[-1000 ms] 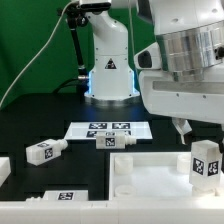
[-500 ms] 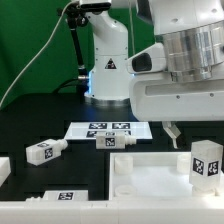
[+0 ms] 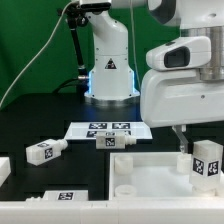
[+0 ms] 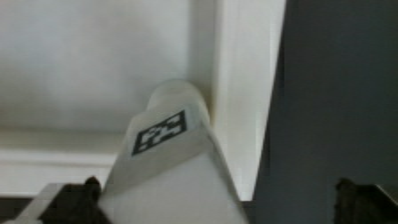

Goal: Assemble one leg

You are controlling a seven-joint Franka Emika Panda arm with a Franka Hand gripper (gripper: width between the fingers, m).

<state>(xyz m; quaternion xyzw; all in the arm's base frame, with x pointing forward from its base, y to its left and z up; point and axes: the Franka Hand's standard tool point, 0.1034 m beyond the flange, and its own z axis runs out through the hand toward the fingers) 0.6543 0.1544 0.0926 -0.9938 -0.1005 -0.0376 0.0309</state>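
Note:
A white leg (image 3: pixel 205 160) with a square marker tag stands upright on the right corner of the white tabletop (image 3: pixel 150 176). My gripper (image 3: pixel 196 142) hangs just above it, with one finger (image 3: pixel 183 139) beside the leg's upper left. In the wrist view the leg (image 4: pixel 169 165) lies between my two dark fingertips (image 4: pixel 71 202), which stand wide apart and do not touch it. My gripper (image 4: pixel 217 208) is open and empty. Two more legs (image 3: pixel 42 151) (image 3: pixel 108 141) lie on the black table.
The marker board (image 3: pixel 108 128) lies behind the loose legs. Another white part with a tag (image 3: pixel 60 197) lies at the front on the exterior view's left. The robot base (image 3: pixel 108 70) stands at the back.
My hand has shifted to the exterior view's right and its finger is beside the upright leg. The legs and tabletop have not moved.

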